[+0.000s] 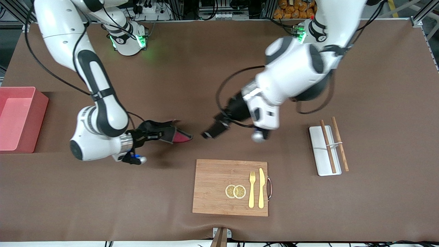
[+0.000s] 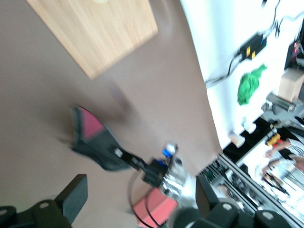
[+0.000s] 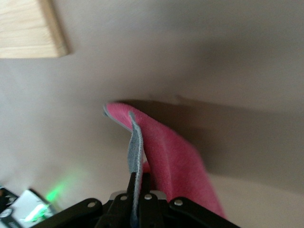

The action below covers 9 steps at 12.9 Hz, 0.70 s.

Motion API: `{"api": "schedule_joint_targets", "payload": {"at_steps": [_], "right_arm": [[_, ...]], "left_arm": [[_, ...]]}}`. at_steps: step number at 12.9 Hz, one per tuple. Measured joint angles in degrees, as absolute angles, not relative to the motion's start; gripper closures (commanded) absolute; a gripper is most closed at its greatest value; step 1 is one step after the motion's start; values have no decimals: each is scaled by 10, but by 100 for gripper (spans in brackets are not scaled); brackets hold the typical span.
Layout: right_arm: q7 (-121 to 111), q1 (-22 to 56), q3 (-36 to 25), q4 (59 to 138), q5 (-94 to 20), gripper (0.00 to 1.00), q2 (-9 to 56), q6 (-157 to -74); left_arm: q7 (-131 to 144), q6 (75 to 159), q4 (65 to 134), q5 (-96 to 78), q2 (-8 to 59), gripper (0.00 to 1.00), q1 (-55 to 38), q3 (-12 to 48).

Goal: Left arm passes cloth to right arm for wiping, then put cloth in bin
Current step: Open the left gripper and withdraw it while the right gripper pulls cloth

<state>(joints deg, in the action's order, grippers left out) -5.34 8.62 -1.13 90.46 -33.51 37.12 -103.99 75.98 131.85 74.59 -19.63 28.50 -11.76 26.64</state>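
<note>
My right gripper (image 1: 164,133) is shut on the cloth (image 1: 179,136), dark grey on top with its magenta-red face showing at the tip, held low over the table between the bin and the cutting board. In the right wrist view the cloth (image 3: 164,147) hangs from the closed fingers (image 3: 137,183). My left gripper (image 1: 212,130) is open and empty, well above the cloth, apart from it. In the left wrist view its fingers (image 2: 73,194) stand wide apart and the cloth (image 2: 92,137) shows ahead in the right gripper. The pink bin (image 1: 17,118) stands at the right arm's end of the table.
A wooden cutting board (image 1: 214,187) with two lemon slices (image 1: 235,191), a fork (image 1: 252,189) and a knife (image 1: 261,188) lies nearer the front camera. A white tray (image 1: 319,151) with chopsticks (image 1: 334,144) lies toward the left arm's end.
</note>
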Motion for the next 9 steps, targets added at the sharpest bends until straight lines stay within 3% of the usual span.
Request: {"api": "schedule_joint_targets", "payload": {"at_steps": [4,9], "right_arm": [[-180,-27,-14,897,-260,100,366,-966],[-366,-180,-16,878,-153,100,359,-929]], "left_arm": [[606,1111,746,-85,242,0,2,266],[403,972,747,7,203,0,95,266]]}}
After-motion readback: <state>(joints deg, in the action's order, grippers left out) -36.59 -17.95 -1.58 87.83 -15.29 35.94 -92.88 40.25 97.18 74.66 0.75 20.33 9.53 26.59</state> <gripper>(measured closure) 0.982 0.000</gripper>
